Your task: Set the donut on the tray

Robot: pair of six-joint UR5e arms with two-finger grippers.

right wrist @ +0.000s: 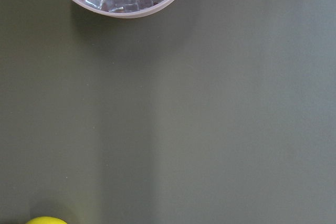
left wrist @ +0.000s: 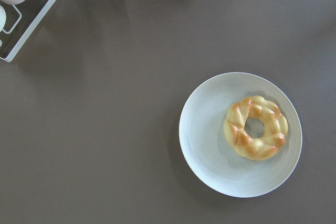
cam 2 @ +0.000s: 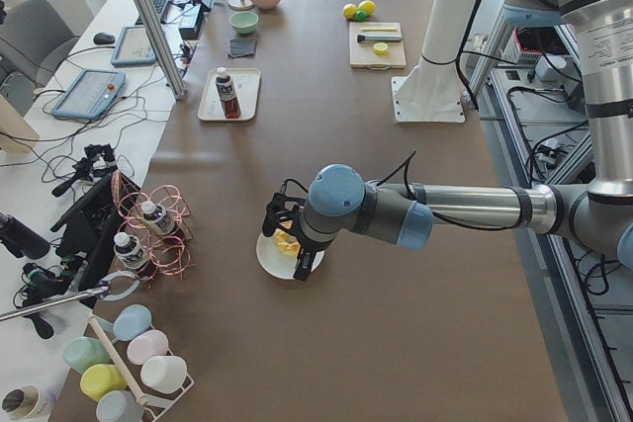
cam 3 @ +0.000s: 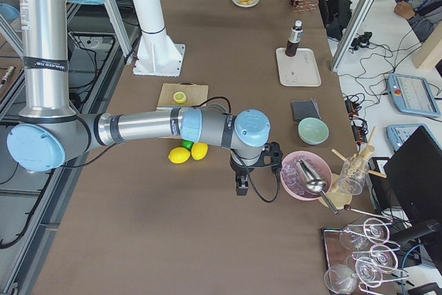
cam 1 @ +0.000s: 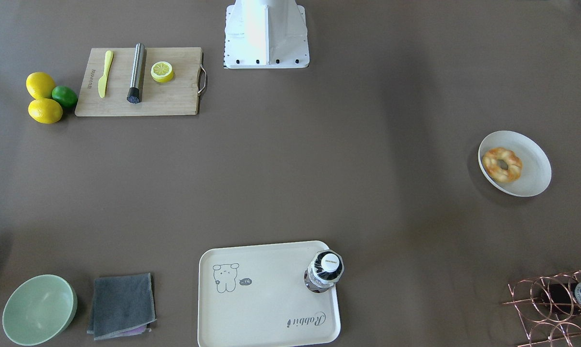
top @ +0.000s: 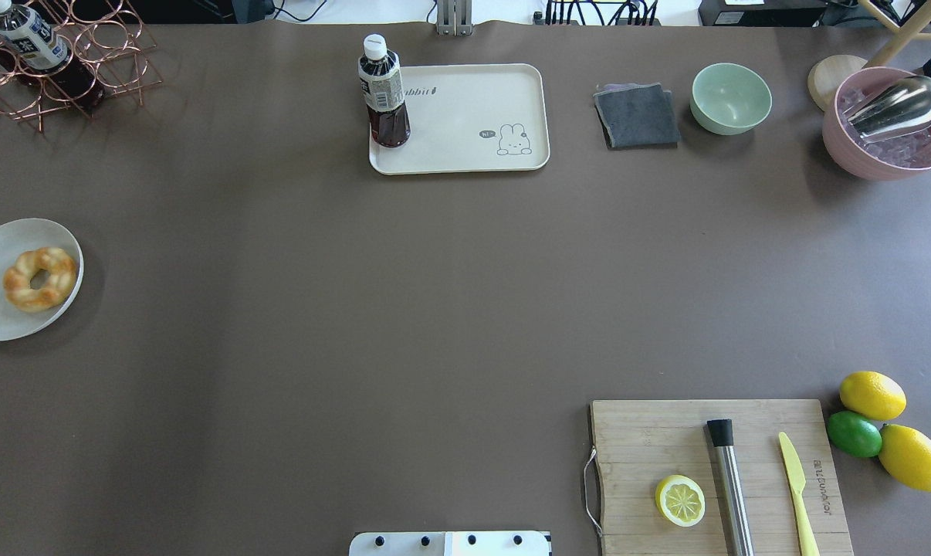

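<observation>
The donut (cam 1: 502, 165), a braided golden ring, lies on a round white plate (cam 1: 531, 164) at the table's end on my left side; it also shows in the overhead view (top: 39, 278) and the left wrist view (left wrist: 255, 127). The cream rabbit tray (cam 1: 271, 308) lies at the table's far edge, in the overhead view (top: 465, 147) too. My left gripper (cam 2: 287, 244) hangs above the plate and donut and shows only in the exterior left view; it is open. My right gripper (cam 3: 240, 186) hovers beside the pink ice bowl; it is open.
A dark drink bottle (top: 384, 93) stands on the tray's corner nearest the donut side. A copper bottle rack (top: 56, 62), grey cloth (top: 637, 116), green bowl (top: 731, 98) and pink ice bowl (top: 890, 127) line the far edge. A cutting board (top: 712, 471) and lemons (top: 890, 432) sit near my right.
</observation>
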